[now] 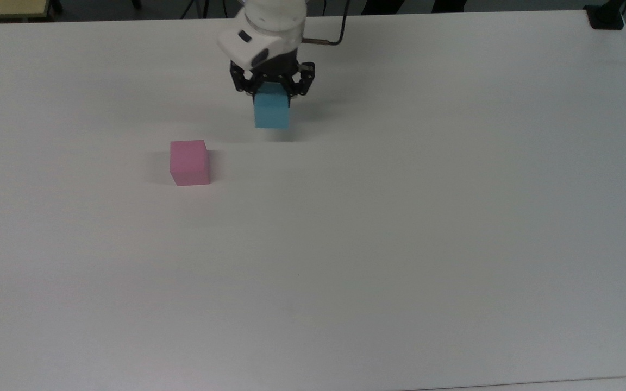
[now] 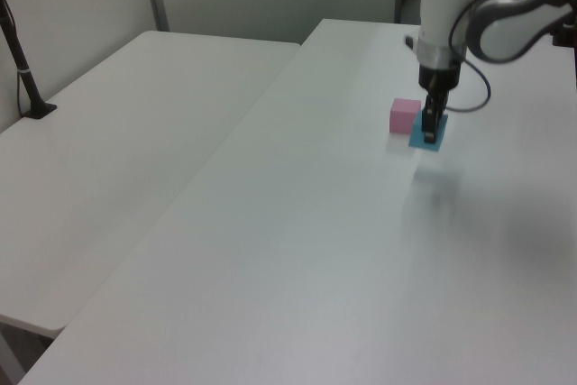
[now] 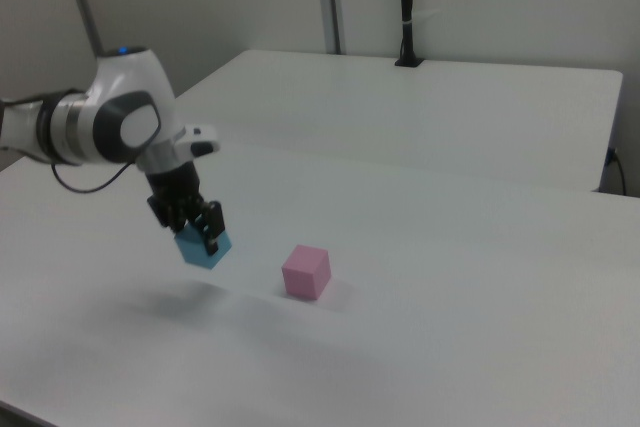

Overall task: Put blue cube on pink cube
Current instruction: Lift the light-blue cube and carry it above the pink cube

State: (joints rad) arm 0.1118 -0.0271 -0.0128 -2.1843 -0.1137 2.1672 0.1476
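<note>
Top view first: the white table takes up almost the whole picture, a broad plain surface with a dark strip of floor past its far edge, and a black mount sits at the top view's upper right corner. Left view adds a second white table butted against the first, with a black post standing at the left view's left edge; the right view shows the same neighbouring table behind the working one, and a black post rising from its far side. Next in size comes the white Panda arm, which enters from the top view's upper edge, from the left view's upper right, and from the right view's left. At its end the black gripper points downward, its two fingers clamped against opposite sides of the blue cube. That cube hangs clear of the table, tilted, with a soft shadow below it, as the right view makes plain; the gripper sits at its upper edge. The pink cube rests flat on the table, near the blue one and toward the top view's lower left, apart from it. Seen in the left view, the blue cube appears just beside the pink cube, below the gripper. The pink cube lies to the right view's right of the lifted one.
</note>
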